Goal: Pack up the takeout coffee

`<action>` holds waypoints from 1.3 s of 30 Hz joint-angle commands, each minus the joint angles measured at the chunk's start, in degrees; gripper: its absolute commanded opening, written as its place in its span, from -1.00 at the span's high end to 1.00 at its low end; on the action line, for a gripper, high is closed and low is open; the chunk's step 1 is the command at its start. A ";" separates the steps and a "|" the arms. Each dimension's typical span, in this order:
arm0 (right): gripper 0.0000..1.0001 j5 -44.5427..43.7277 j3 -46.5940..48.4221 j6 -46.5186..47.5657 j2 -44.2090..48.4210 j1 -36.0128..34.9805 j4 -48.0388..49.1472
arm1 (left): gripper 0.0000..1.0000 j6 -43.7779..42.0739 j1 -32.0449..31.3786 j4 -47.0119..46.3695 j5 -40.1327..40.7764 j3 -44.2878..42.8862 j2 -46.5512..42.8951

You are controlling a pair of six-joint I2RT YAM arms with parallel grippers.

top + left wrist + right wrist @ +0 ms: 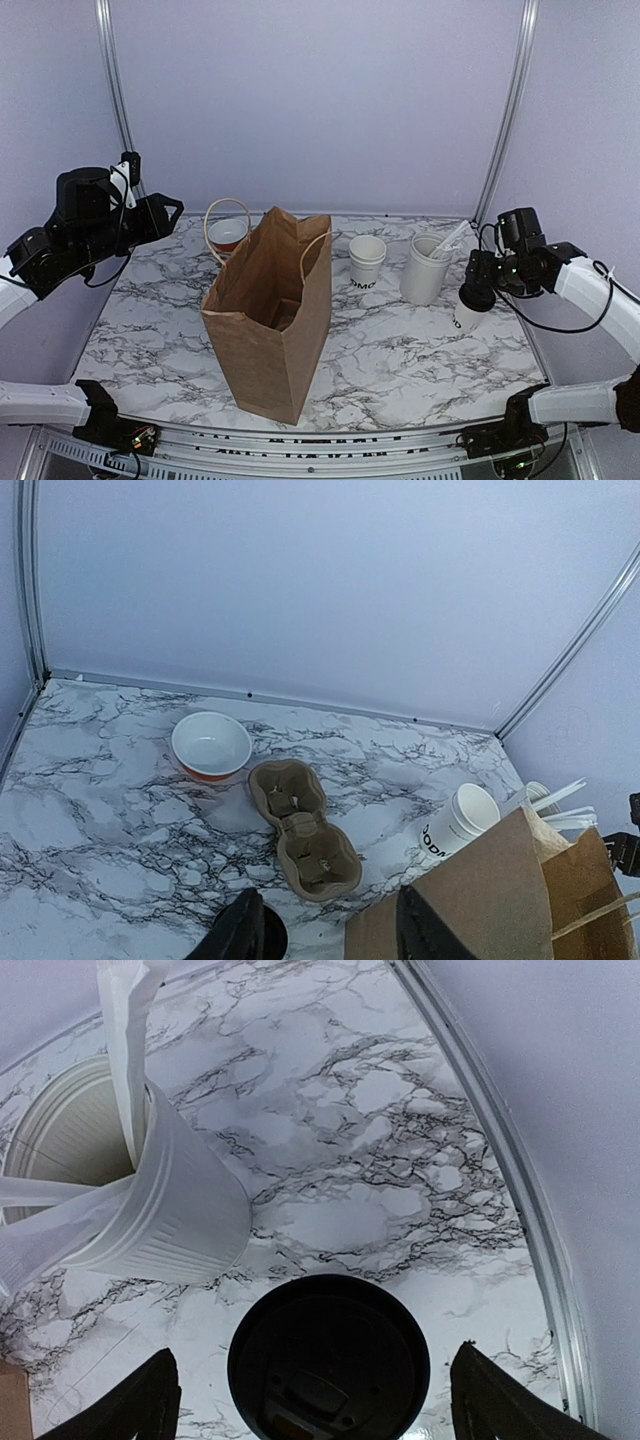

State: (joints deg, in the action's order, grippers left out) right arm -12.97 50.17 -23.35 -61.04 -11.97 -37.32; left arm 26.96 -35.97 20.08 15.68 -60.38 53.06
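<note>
**Right claw** (315, 1360): shown spread wide, one finger on either side of the takeout coffee (328, 1355). The cup's black lid is seen directly beneath the claw, and a gap is visible between the lid and each finger, so nothing is gripped. The cup is stood upright on the marble table (400, 1160), close to the table's right edge. A ribbed white tumbler (170, 1210) holding sticks is placed just ahead and to the left of this claw. In the top view, a lidless cup (366, 262) is seen farther to the claw's left, past the tumbler, and an open brown paper bag (270, 310) farther still.

**Left claw** (330, 900): held above the table, fingers parted and empty. Below and ahead of it a cardboard cup carrier (304, 827) is laid, with a white bowl (211, 744) just beyond. The bag's rim is seen at its right.
</note>
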 commanded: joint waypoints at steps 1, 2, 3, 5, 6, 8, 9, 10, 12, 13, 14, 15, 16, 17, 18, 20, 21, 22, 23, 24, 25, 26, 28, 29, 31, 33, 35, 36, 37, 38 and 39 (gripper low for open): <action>-0.80 -1.99 0.45 2.01 -2.61 0.42 2.79 | 0.07 -1.43 0.50 1.77 0.06 -1.66 -0.93; -0.78 -2.19 0.45 2.13 -2.76 0.45 2.90 | 0.07 -1.51 0.46 1.78 0.01 -1.66 -1.00; -0.77 -2.10 0.39 2.18 -2.91 0.50 3.14 | 0.07 -1.61 0.46 1.90 -0.03 -1.67 -1.02; -0.74 -1.53 0.24 2.39 -3.24 0.45 3.46 | 0.07 -1.65 0.47 1.90 -0.04 -1.59 -1.11; -0.72 -1.40 0.20 2.43 -3.49 0.45 3.48 | 0.07 -1.65 0.53 1.90 -0.11 -1.50 -1.11; -0.71 -1.52 -0.02 2.60 -3.90 0.45 3.31 | 0.07 -1.60 0.55 1.89 -0.33 -1.41 -1.11; -0.71 -1.42 -0.22 2.61 -3.95 0.45 3.40 | 0.07 -1.57 0.59 1.86 -0.38 -1.34 -1.11; -0.71 -1.09 -0.43 2.60 -3.89 0.45 3.66 | 0.07 -1.56 0.56 1.88 -0.45 -1.32 -1.14; -0.70 -0.70 -0.98 2.65 -3.93 0.46 4.06 | 0.07 -1.48 0.55 1.85 -0.55 -1.32 -1.20; -0.70 -0.68 -1.15 2.64 -4.07 0.50 4.09 | 0.07 -1.47 0.55 1.81 -0.63 -1.32 -1.20; -0.69 -0.73 -1.25 2.63 -4.21 0.46 4.12 | 0.07 -1.47 0.55 1.84 -0.73 -1.32 -1.20; -0.69 -0.74 -1.41 2.65 -4.35 0.45 4.16 | 0.07 -1.40 0.57 1.84 -0.81 -1.28 -1.20; -0.68 -0.67 -1.54 2.59 -4.42 0.45 4.25 | 0.07 -1.32 0.55 1.89 -0.90 -1.31 -1.20; -0.68 -0.65 -1.76 2.60 -4.51 0.45 4.39 | 0.07 -1.30 0.59 1.89 -0.98 -1.40 -1.19; -0.68 -0.67 -2.01 2.69 -4.55 0.46 4.46 | 0.07 -1.31 0.55 1.85 -1.07 -1.41 -1.15; -0.67 -0.76 -2.37 2.68 -4.63 0.47 4.70 | 0.07 -1.14 0.61 1.85 -1.17 -1.34 -1.18; -0.65 -0.84 -2.60 2.77 -4.70 0.50 4.78 | 0.07 -1.08 0.56 1.85 -1.18 -1.28 -1.18; -0.64 -0.91 -2.81 2.74 -4.83 0.46 4.75 | 0.07 -1.02 0.59 1.89 -1.26 -1.31 -1.20; -0.62 -1.02 -2.99 2.73 -4.87 0.50 4.73 | 0.07 -0.93 0.55 1.83 -1.33 -1.32 -1.14; -0.61 -1.06 -3.17 2.77 -4.98 0.46 4.72 | 0.07 -0.87 0.55 1.89 -1.43 -1.32 -1.12; -0.59 -1.09 -3.42 2.79 -4.91 0.45 4.71 | 0.07 -0.78 0.59 1.82 -1.59 -1.32 -1.05; -0.58 -1.14 -3.60 2.79 -4.85 0.45 4.71 | 0.07 -0.74 0.57 1.81 -1.66 -1.32 -1.03; -0.56 -0.96 -3.97 2.78 -4.67 0.46 4.92 | 0.07 -0.54 0.55 1.83 -1.84 -1.32 -0.94; -0.55 -0.92 -4.09 2.74 -4.63 0.48 5.04 | 0.07 -0.51 0.56 1.84 -1.95 -1.40 -0.82; -0.51 -0.69 -4.34 2.79 -4.75 0.45 5.14 | 0.07 -0.38 0.56 1.82 -2.11 -1.54 -0.64; -0.48 -0.37 -4.61 2.84 -4.92 0.46 5.31 | 0.07 -0.20 0.56 1.80 -2.22 -1.66 -0.42; -0.45 -0.20 -4.80 2.98 -4.99 0.45 5.37 | 0.08 -0.16 0.55 1.73 -2.40 -1.82 -0.33; -0.44 -0.25 -4.82 3.04 -5.07 0.45 5.29 | 0.08 -0.09 0.55 1.78 -2.45 -1.84 -0.32; -0.43 -0.29 -4.80 3.08 -5.06 0.49 5.20 | 0.08 -0.07 0.55 1.75 -2.52 -1.85 -0.32; -0.43 -0.28 -4.74 3.17 -5.06 0.45 5.16 | 0.08 -0.07 0.55 1.77 -2.62 -1.92 -0.32; -0.43 -0.30 -4.73 3.42 -5.03 0.45 5.08 | 0.08 -0.07 0.58 1.79 -2.71 -1.98 -0.32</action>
State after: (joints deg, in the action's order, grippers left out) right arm -13.58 45.76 -20.73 -65.73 -11.97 -32.77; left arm 26.61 -35.66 21.34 13.72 -60.38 52.77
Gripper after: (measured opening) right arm 0.733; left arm 0.462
